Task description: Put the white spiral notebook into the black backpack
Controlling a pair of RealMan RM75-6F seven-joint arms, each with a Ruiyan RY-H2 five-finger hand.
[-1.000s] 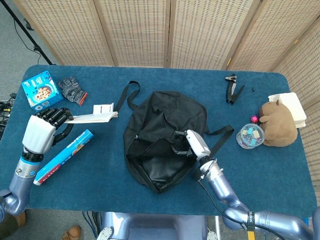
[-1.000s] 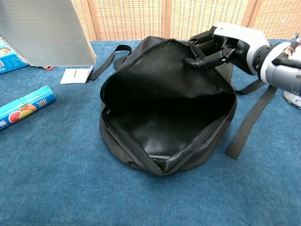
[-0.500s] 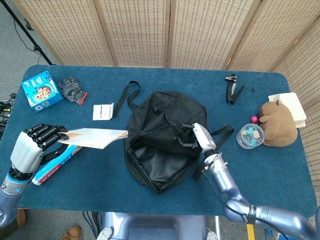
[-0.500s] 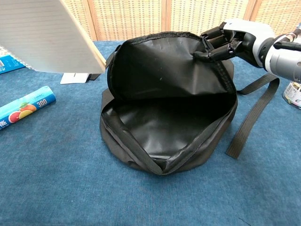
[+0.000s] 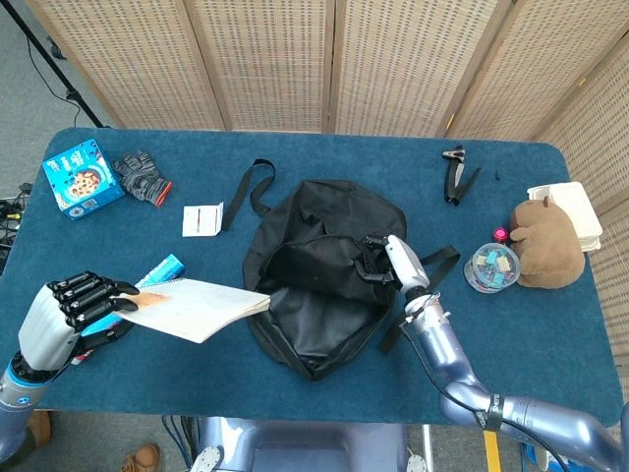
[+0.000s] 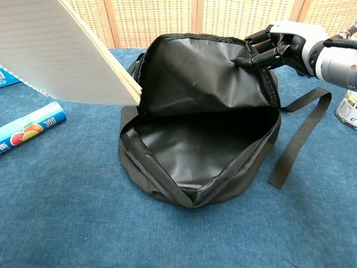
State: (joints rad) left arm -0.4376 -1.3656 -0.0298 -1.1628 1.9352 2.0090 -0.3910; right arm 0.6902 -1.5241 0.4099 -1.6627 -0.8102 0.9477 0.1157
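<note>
The black backpack (image 5: 324, 275) lies mid-table with its mouth open toward me; its dark inside (image 6: 195, 151) shows in the chest view. My right hand (image 5: 391, 264) grips the upper flap's rim (image 6: 251, 58) and holds it raised. My left hand (image 5: 69, 310) holds the white spiral notebook (image 5: 197, 307) flat by its left end, in the air at the front left. The notebook's free corner (image 6: 131, 92) reaches the left edge of the bag's opening. Its lined page (image 6: 50, 50) fills the chest view's upper left.
A cling-film box (image 6: 30, 129) lies under the notebook at the left. A cookie box (image 5: 82, 178), a glove (image 5: 142, 176) and a white card (image 5: 202, 218) sit at the back left. A plush bear (image 5: 543, 243), a small jar (image 5: 491, 267) and a white box (image 5: 570, 206) stand right.
My left hand has carried the notebook right and toward the front, so its corner now reaches the bag's mouth. My right hand has lifted the flap higher and wider.
</note>
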